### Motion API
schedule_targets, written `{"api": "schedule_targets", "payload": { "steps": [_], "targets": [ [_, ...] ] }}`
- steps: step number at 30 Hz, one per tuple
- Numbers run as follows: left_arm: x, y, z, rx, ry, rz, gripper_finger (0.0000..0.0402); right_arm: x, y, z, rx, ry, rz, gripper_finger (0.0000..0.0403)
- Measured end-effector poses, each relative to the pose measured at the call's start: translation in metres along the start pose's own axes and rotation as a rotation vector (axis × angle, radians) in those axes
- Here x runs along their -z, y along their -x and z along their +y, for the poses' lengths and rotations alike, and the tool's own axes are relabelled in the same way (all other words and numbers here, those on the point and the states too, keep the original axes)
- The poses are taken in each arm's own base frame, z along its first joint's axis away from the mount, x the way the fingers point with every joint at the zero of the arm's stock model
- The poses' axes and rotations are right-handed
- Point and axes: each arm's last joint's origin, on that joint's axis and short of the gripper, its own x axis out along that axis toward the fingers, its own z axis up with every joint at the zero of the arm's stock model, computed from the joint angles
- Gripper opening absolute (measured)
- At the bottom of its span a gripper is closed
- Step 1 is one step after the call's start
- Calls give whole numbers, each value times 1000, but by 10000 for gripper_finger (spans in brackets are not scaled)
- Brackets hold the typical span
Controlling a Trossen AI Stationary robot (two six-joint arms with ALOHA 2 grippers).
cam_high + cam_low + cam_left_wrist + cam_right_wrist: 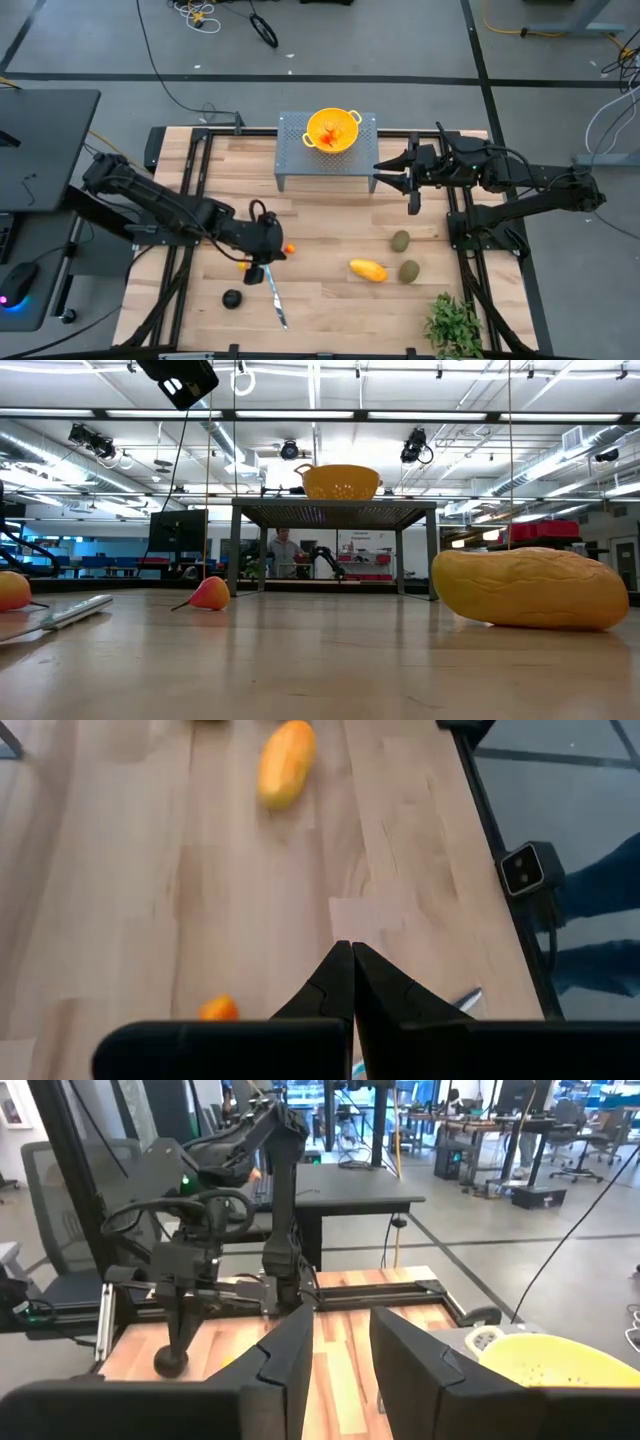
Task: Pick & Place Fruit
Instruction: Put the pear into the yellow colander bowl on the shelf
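Lower centre-left of the high view: the left gripper (268, 250), fingers pressed shut and empty, hovers beside a small orange fruit (289, 248) just to its right. The right gripper (400, 172), slightly parted and holding nothing, waits by the yellow colander (333, 130), so the left arm is nearer.

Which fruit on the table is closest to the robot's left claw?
The tiny orange-red fruit, right beside the left gripper. The other fruits lie farther off: the black round one, the yellow oblong one and both green ovals.
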Motion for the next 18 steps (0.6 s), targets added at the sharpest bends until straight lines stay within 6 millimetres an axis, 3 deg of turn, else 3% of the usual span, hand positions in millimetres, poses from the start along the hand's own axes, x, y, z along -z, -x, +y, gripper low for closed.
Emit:
{"api": "schedule_targets", "payload": {
  "steps": [8,18],
  "targets": [
    [0,0,-1,-14,19,-7,0,-2,6,9,-93,55,-15,66],
    [0,1,0,-48,50,-18,0,-6,36,18,-161,98,-32,23]
  ]
}}
